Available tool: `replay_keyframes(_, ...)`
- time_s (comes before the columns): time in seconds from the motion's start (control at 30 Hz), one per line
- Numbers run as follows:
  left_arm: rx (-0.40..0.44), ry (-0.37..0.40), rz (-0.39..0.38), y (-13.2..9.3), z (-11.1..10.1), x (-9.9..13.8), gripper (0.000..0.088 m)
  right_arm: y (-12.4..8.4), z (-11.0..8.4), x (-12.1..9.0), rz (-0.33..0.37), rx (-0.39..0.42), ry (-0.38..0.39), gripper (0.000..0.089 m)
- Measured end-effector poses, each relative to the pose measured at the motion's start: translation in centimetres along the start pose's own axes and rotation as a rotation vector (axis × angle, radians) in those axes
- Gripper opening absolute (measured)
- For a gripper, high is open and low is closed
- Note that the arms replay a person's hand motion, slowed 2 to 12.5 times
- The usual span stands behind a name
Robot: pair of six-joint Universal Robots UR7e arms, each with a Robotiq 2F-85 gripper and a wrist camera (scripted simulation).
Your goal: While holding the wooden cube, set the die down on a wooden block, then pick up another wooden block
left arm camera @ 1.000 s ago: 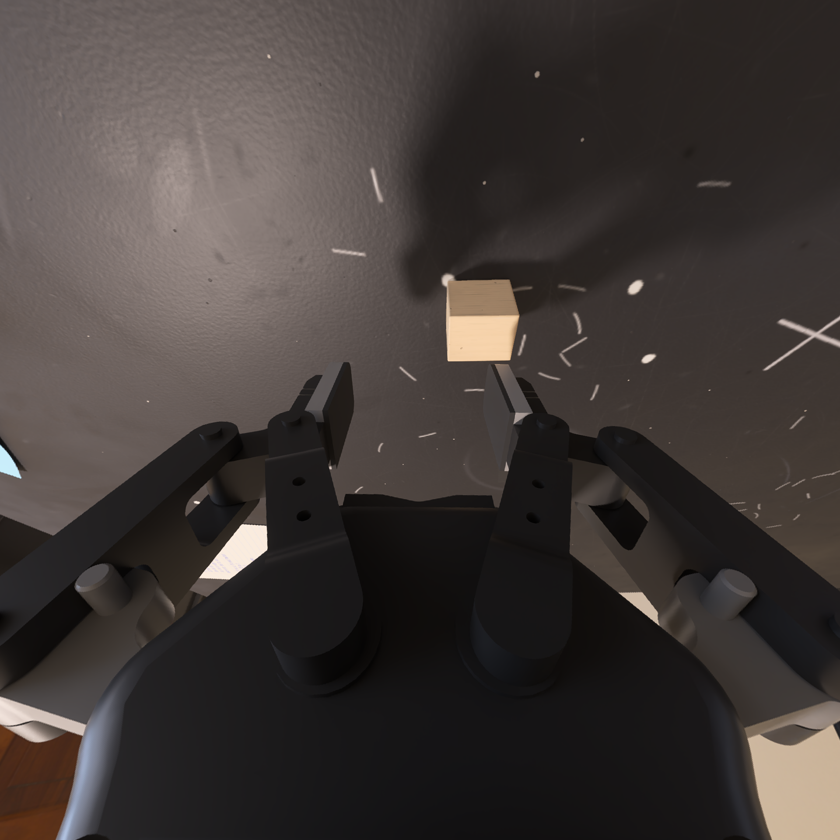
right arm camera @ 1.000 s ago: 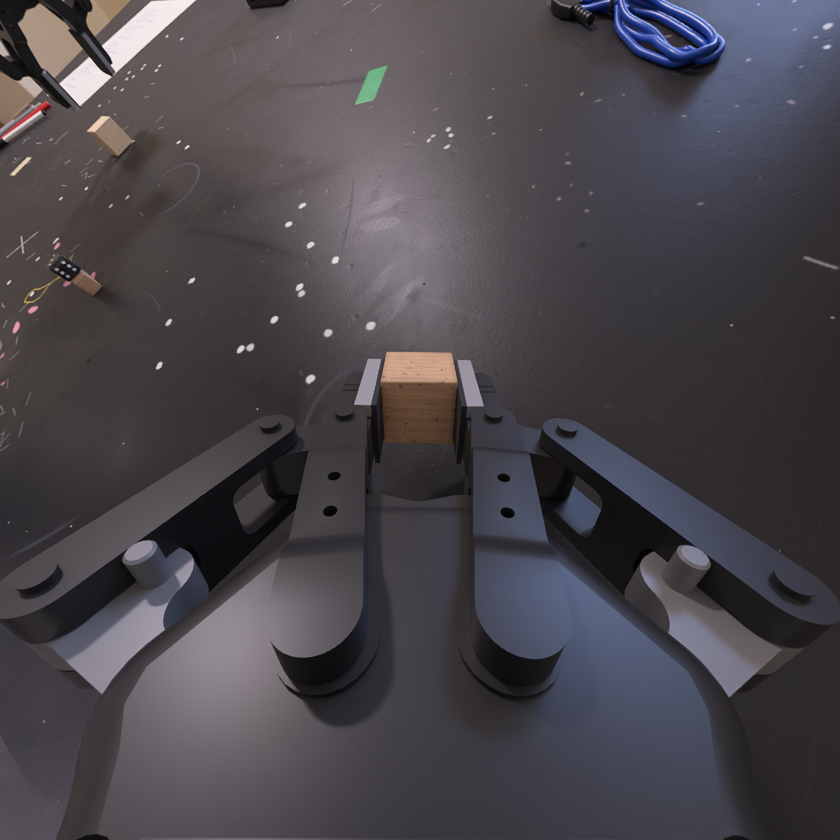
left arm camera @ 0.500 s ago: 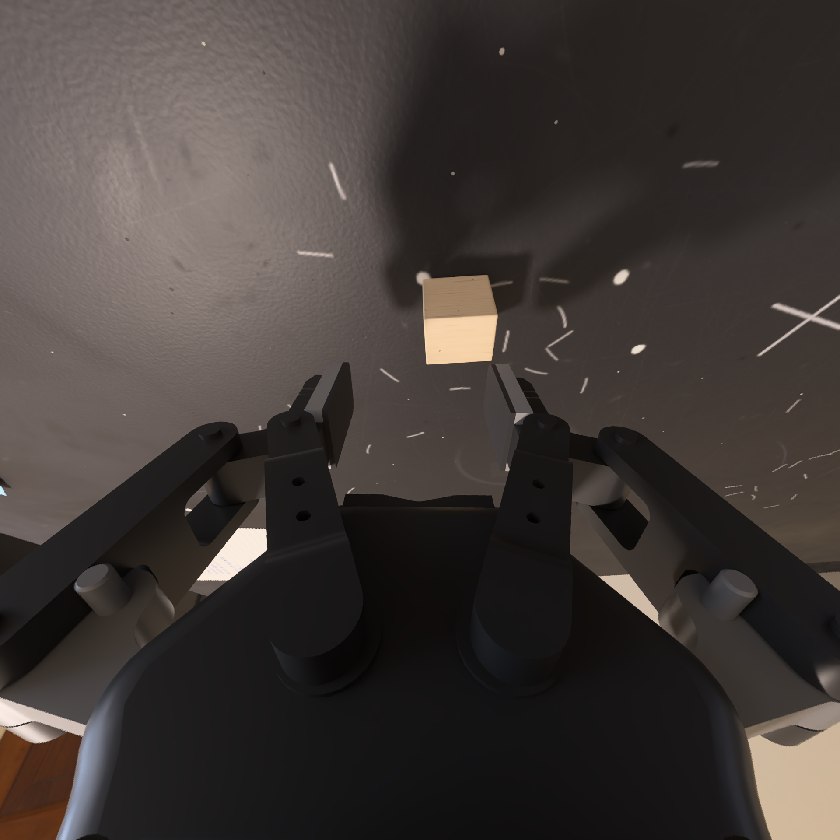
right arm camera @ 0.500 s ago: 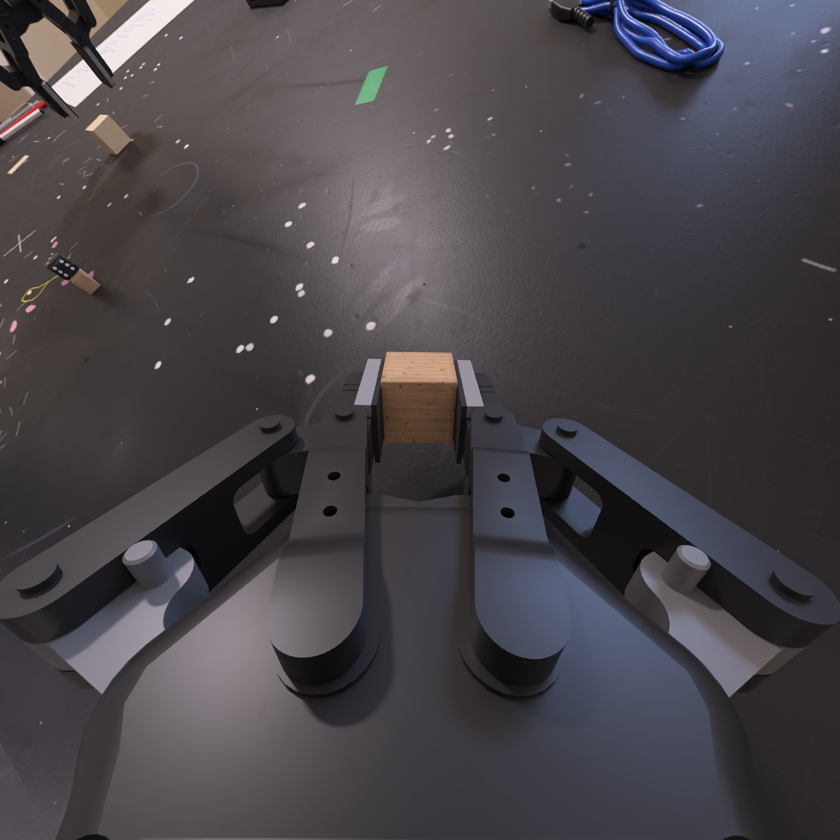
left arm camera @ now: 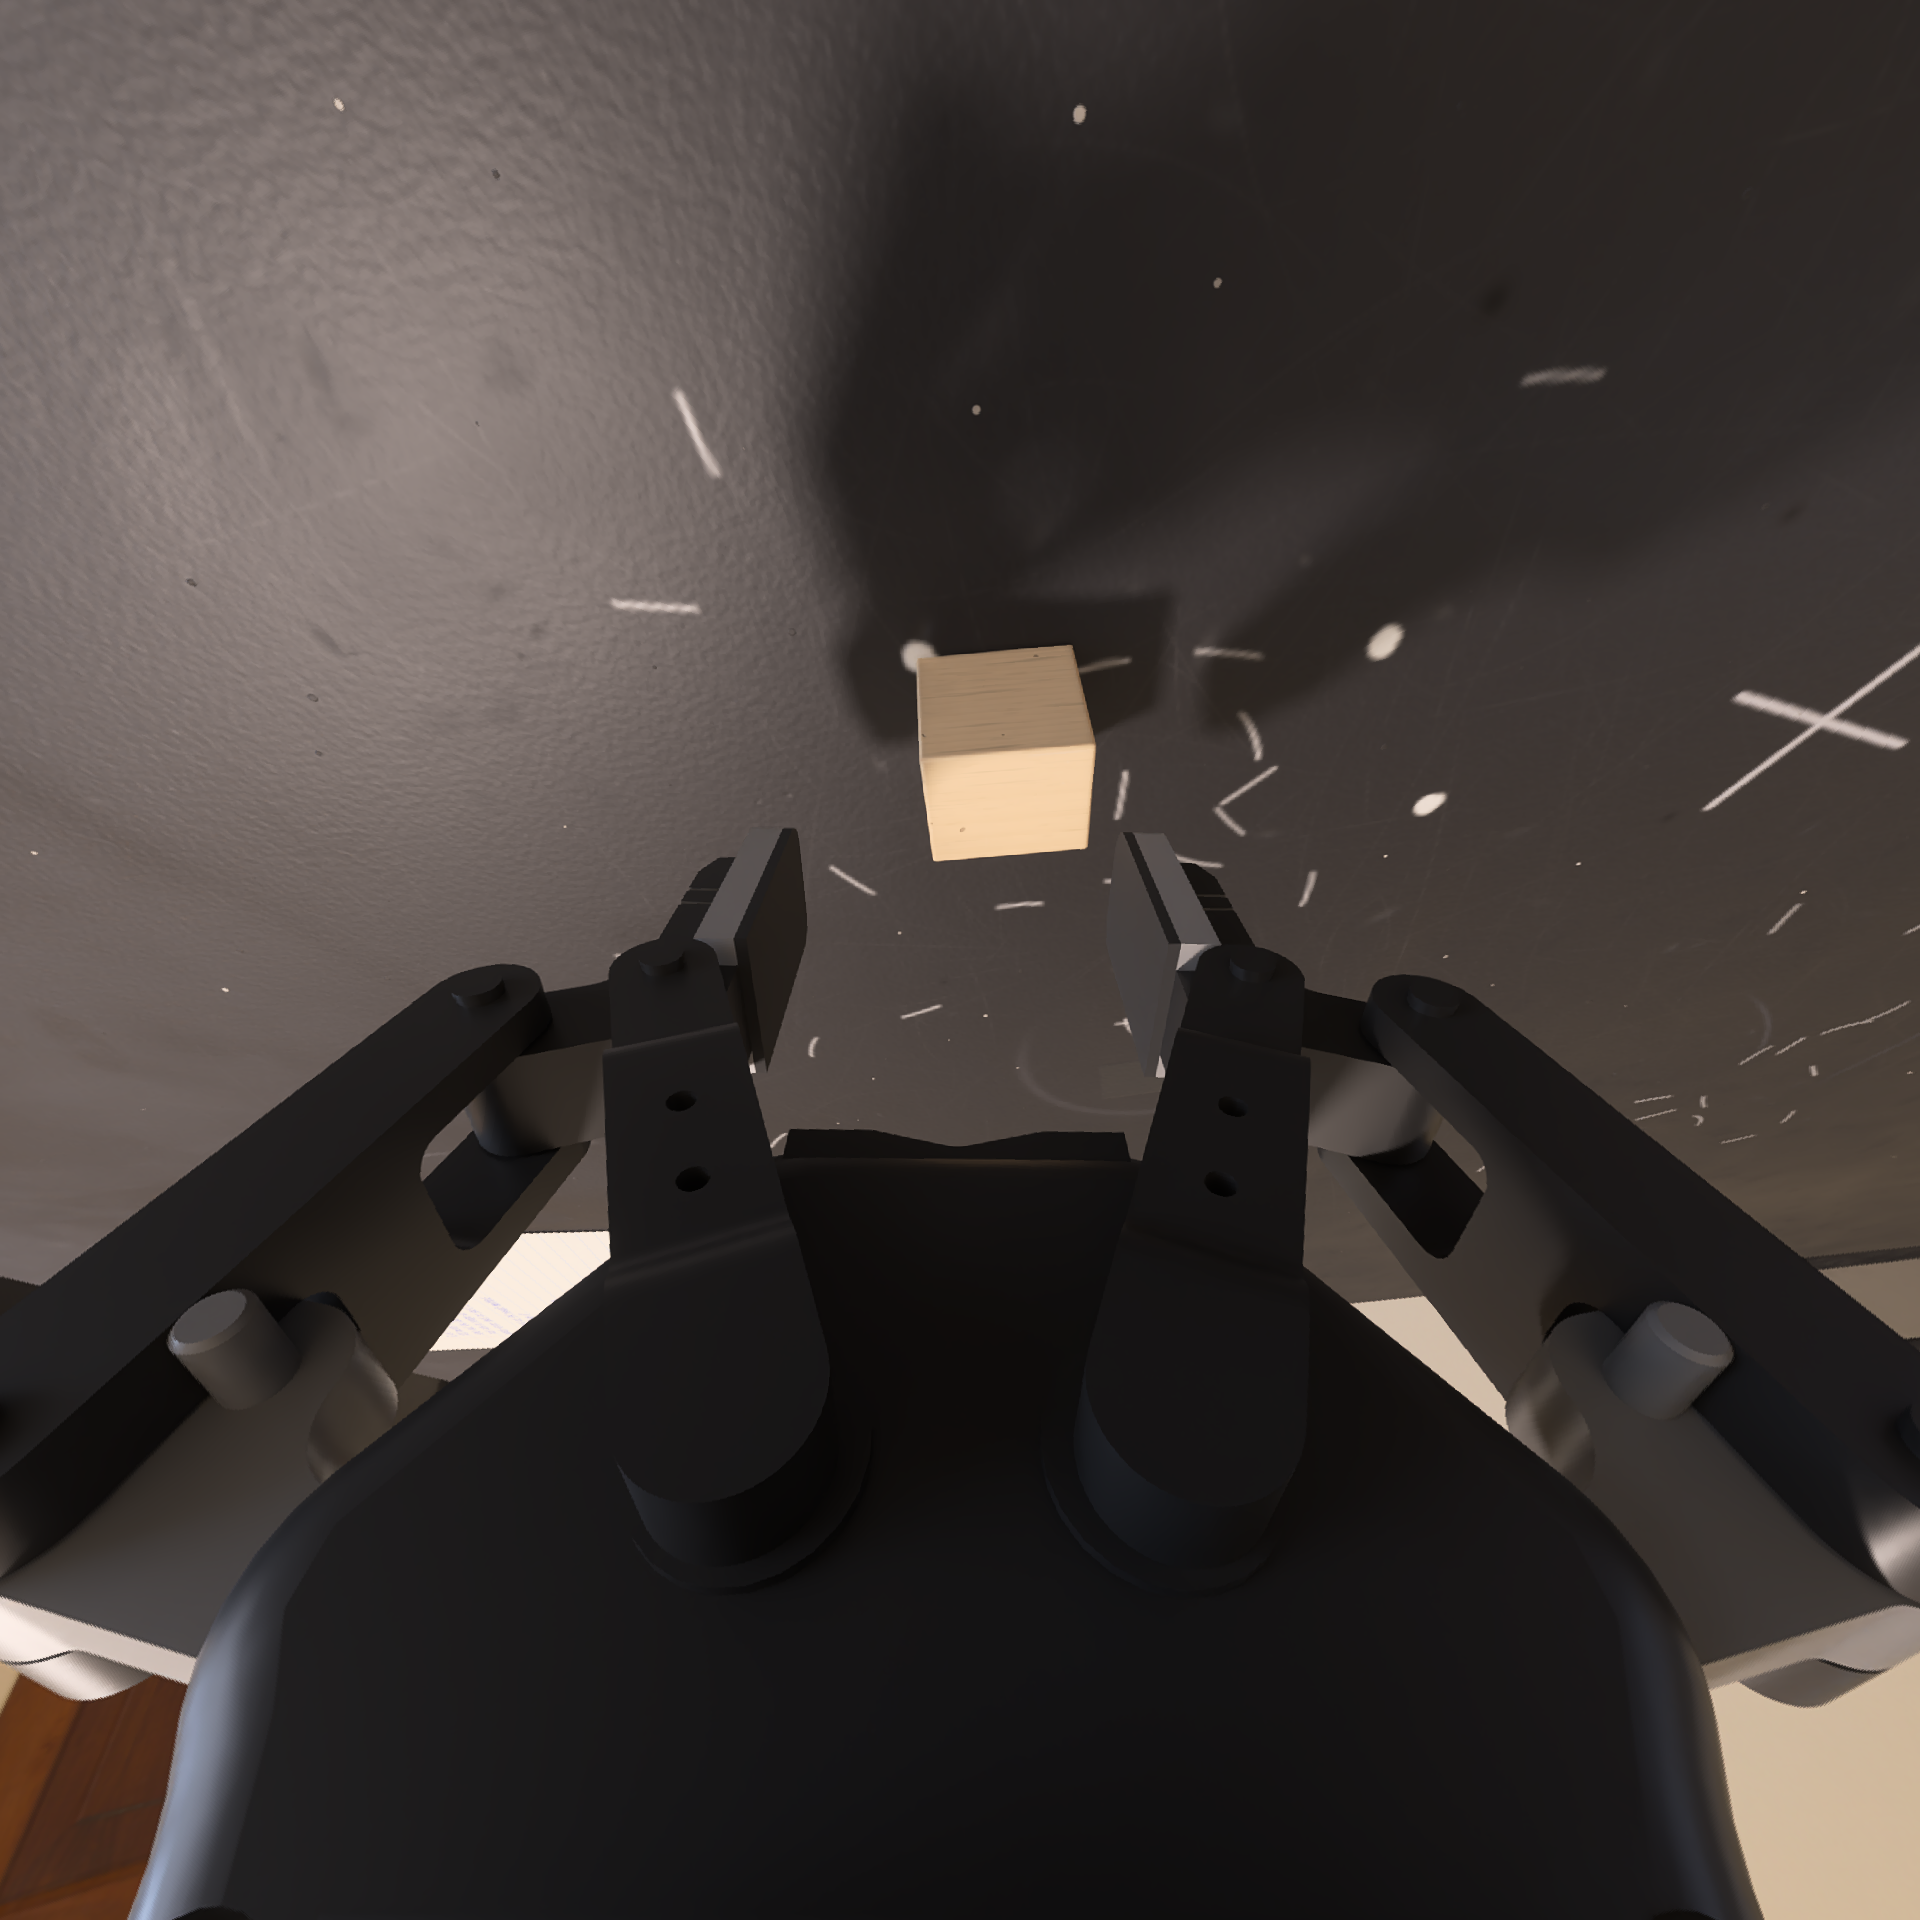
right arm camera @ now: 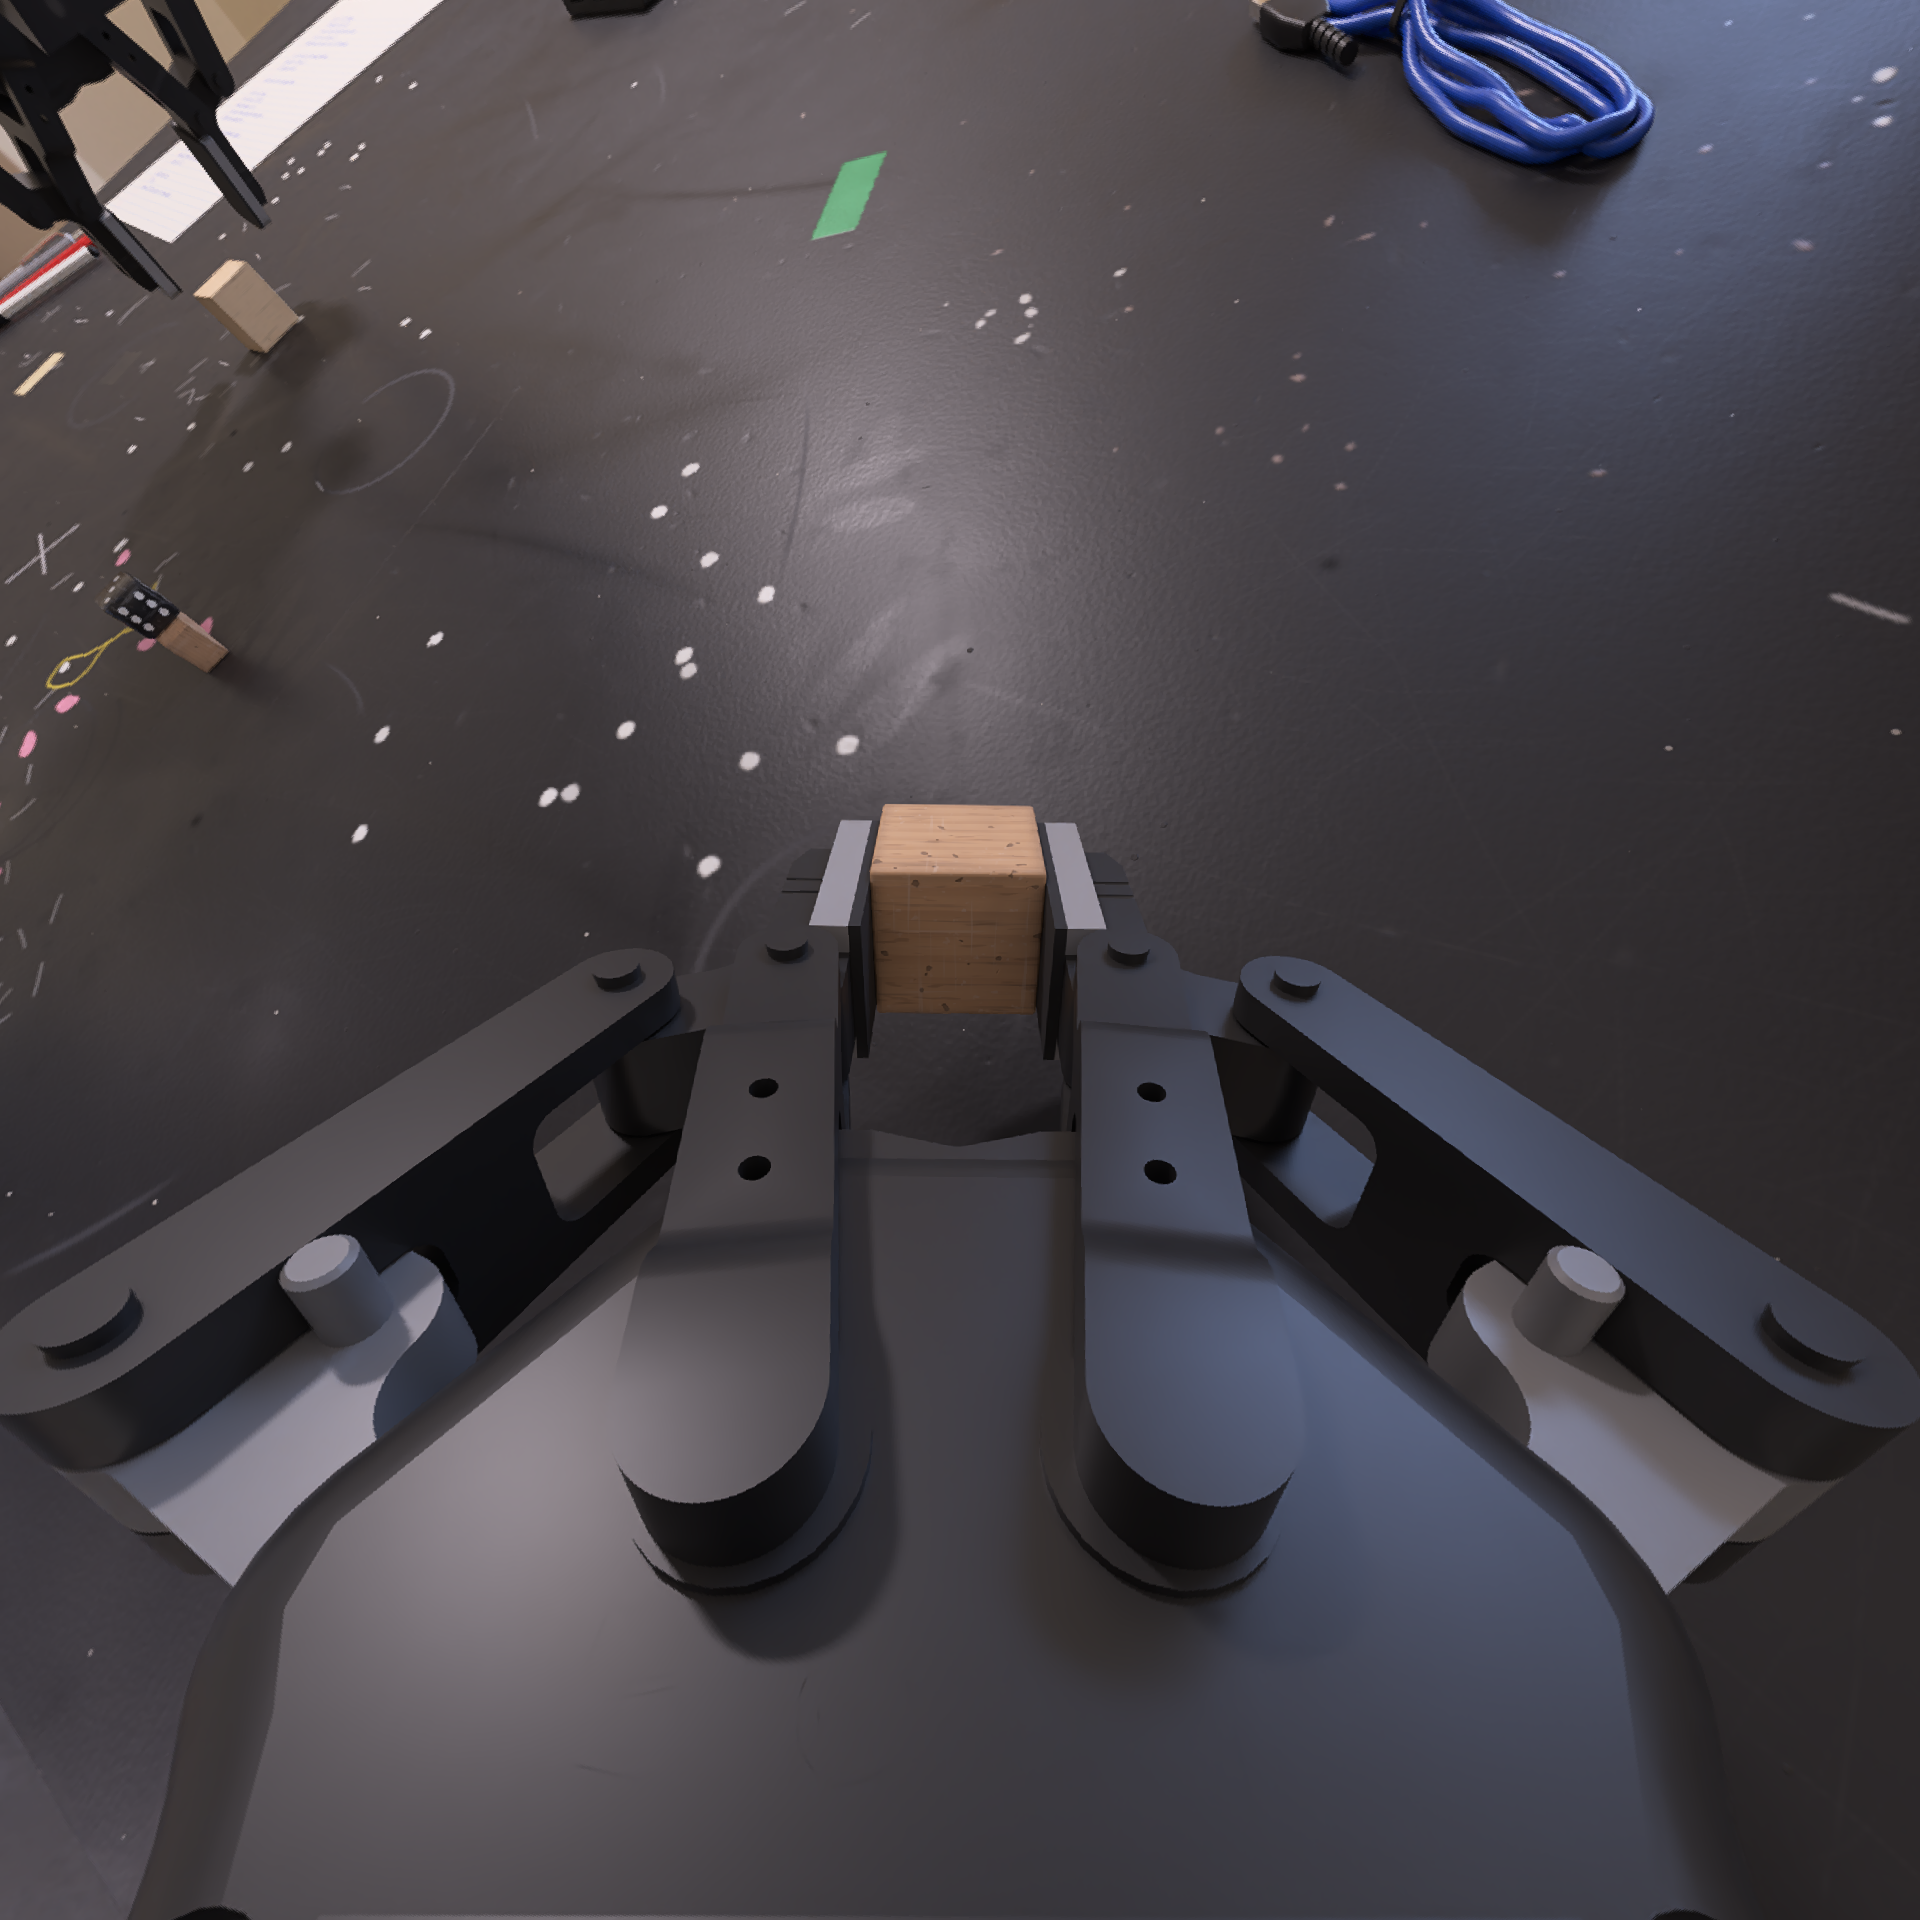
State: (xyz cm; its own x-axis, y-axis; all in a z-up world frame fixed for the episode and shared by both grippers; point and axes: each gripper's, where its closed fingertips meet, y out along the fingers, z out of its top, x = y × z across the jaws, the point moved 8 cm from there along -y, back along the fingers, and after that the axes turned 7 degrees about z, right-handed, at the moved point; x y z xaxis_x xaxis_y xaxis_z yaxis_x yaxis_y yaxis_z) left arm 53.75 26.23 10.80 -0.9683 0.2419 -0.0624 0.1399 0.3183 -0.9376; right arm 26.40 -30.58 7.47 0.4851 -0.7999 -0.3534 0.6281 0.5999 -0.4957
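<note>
Wood, pale and square-cut, forms the block [left arm camera: 1006,753] that the left gripper [left arm camera: 956,925] addresses: it rests flat on the dark bench [left arm camera: 416,416], just ahead of the spread, empty fingers [left arm camera: 764,914], well in from any visible bench edge. Judged rigid, light and dry, it should tolerate a firm pinch without marking. Take hold across two opposite vertical faces, pads [left arm camera: 1143,914] flat and centred, low enough to avoid tipping. Its faces sit slightly rotated to the finger line; align before closing, or a corner may skid out.

The right gripper [right arm camera: 956,914] pinches the darker cube [right arm camera: 956,904] squarely between both pads, clear of the bench. Toward the left edge in the right wrist view, the die [right arm camera: 140,606] sits on a second block [right arm camera: 195,642], tilted, possibly insecure.
</note>
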Motion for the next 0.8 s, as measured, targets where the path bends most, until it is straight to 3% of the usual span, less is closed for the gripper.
replay_keyframes(0.8, 0.036, -0.010, -0.029, 0.69, 0.74, 0.54, 0.0530, -0.01, 0.00, -0.01, 0.000, 0.002, 0.000, 0.0250)
